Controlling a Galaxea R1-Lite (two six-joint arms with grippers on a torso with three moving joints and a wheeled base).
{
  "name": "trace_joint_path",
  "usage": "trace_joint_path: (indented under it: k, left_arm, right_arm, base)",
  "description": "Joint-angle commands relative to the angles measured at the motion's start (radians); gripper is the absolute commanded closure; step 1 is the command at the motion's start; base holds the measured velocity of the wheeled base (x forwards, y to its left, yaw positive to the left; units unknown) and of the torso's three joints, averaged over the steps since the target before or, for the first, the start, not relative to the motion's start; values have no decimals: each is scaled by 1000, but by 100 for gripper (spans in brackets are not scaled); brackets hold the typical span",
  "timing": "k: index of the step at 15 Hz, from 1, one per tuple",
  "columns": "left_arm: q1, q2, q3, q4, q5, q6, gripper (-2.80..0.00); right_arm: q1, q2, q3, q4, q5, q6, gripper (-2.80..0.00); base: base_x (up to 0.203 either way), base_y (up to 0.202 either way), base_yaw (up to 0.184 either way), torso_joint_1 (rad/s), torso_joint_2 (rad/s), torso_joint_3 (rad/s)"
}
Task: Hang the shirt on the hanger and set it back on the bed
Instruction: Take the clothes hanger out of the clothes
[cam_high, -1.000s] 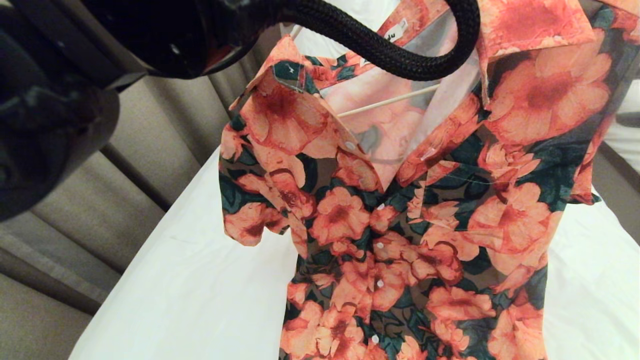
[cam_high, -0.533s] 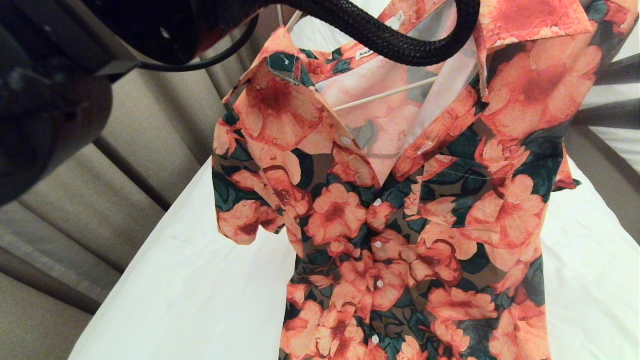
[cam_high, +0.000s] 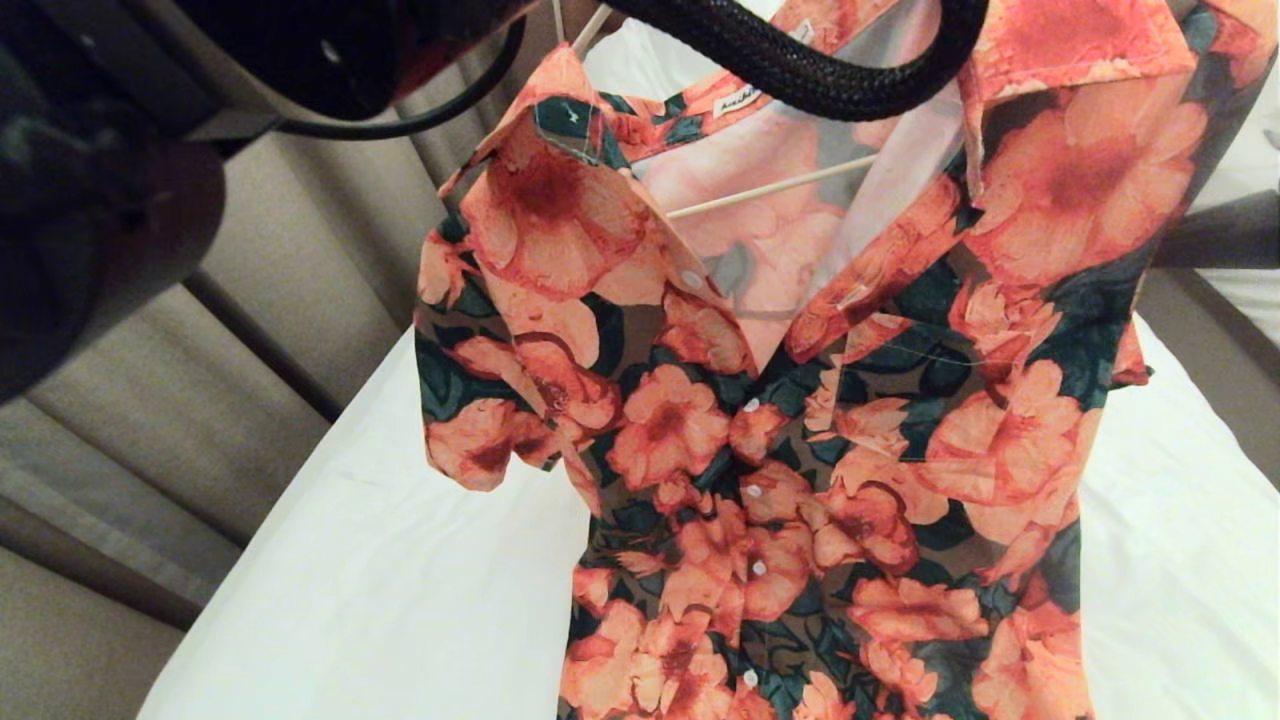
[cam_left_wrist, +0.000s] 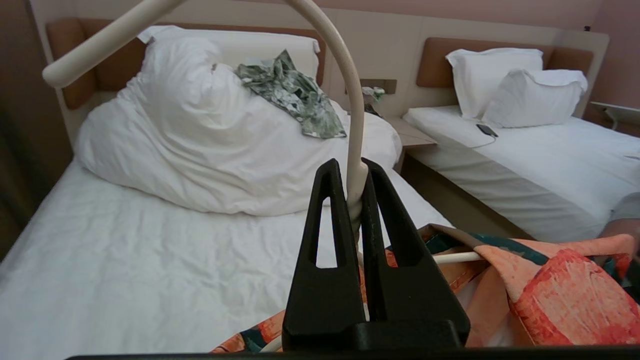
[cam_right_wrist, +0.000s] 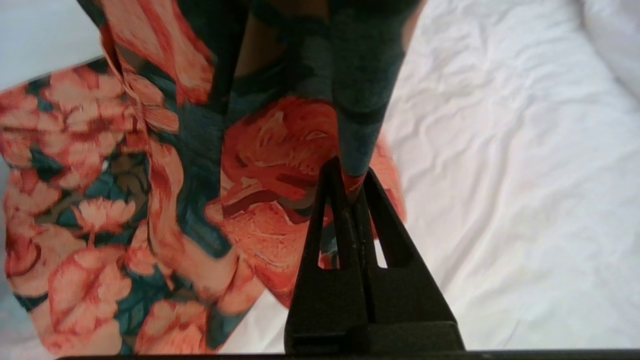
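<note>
The flowered shirt (cam_high: 760, 440) hangs in the air over the bed (cam_high: 380, 580), draped on the cream hanger (cam_high: 770, 188), whose bar shows through the open collar. In the left wrist view my left gripper (cam_left_wrist: 351, 172) is shut on the hanger (cam_left_wrist: 350, 90) at its neck, just below the hook, with the shirt (cam_left_wrist: 555, 290) beneath it. In the right wrist view my right gripper (cam_right_wrist: 350, 175) is shut on a hanging edge of the shirt (cam_right_wrist: 270, 165) above the white sheet (cam_right_wrist: 510, 190). Only my right gripper's fingers show in the head view.
A bunched white duvet (cam_left_wrist: 210, 140) with a green-and-white garment (cam_left_wrist: 295, 95) on it lies at the bed's head. A second bed (cam_left_wrist: 530, 165) and a nightstand (cam_left_wrist: 412, 137) stand beside it. A black braided cable (cam_high: 790, 70) loops across the collar. Beige panels (cam_high: 250, 330) border the bed's left.
The shirt has swung slightly left and up in the head view, and its right sleeve has drawn inward. My right gripper has closed on the fabric.
</note>
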Motion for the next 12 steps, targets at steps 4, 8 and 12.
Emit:
trace_joint_path:
  k: [4, 8, 12]
  left_arm:
    - [-21, 30, 7, 2, 1, -14, 0]
    - [-21, 30, 4, 4, -2, 29, 0]
    - [-21, 30, 13, 1, -2, 31, 0]
  right_arm:
    - [-3, -32, 129, 0, -99, -80, 0]
    - [-4, -32, 163, 0, -118, -87, 0]
    - [-10, -55, 224, 1, -202, -125, 0]
  base:
    - [0, 0, 0, 0, 0, 0]
    - [0, 0, 0, 0, 0, 0]
    - [0, 0, 0, 0, 0, 0]
